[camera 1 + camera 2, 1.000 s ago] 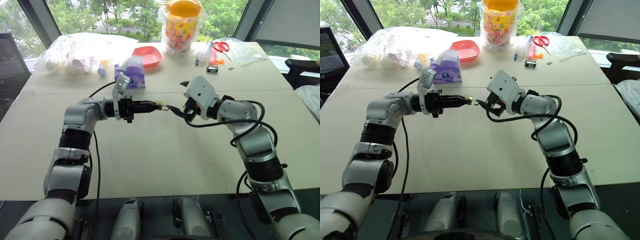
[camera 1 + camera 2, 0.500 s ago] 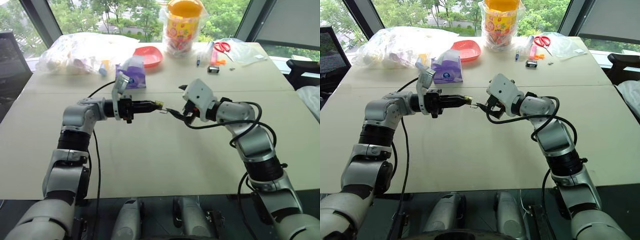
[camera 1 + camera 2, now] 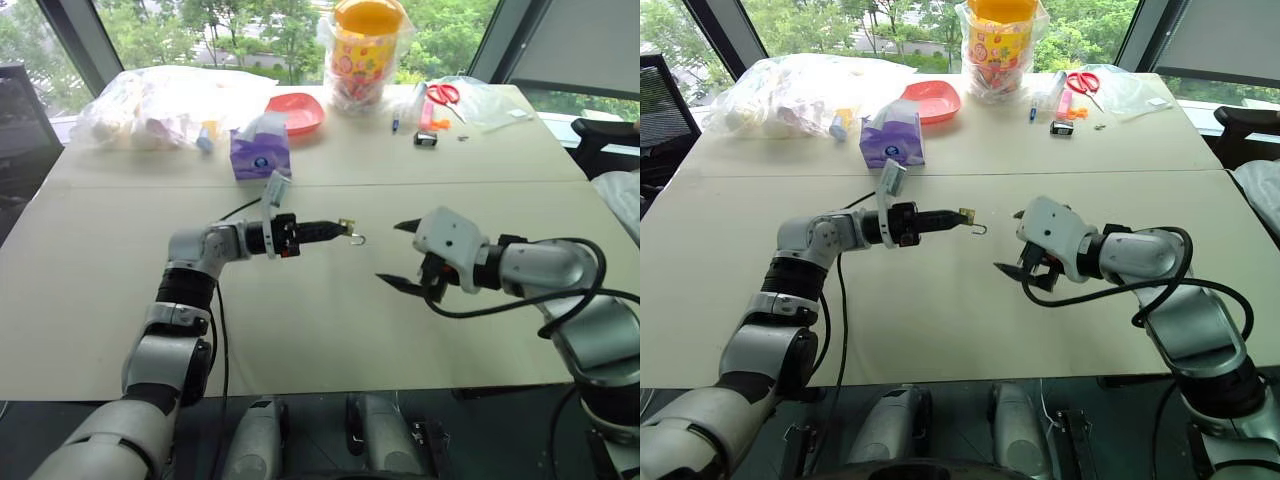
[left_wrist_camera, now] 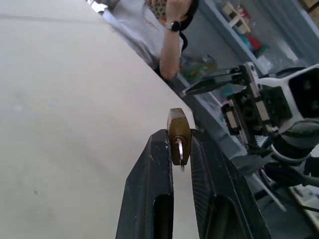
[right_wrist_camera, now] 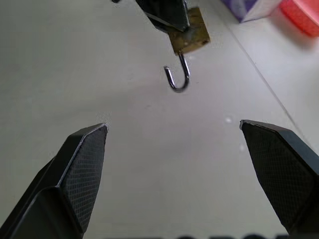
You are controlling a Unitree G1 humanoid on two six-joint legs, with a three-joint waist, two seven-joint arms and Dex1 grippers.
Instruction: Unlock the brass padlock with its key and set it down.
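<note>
Hanging mid-frame above the table (image 3: 300,330), padlock (image 3: 347,227) with shackle (image 5: 178,79) sprung open, pinched at the tips of the left gripper (image 3: 335,229); right gripper (image 3: 401,255), spread wide, lower right, apart from it.

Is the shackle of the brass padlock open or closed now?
Open. The brass padlock sits pinched in the left gripper, and its shackle hangs as a free hook with one end out of the body.
</note>
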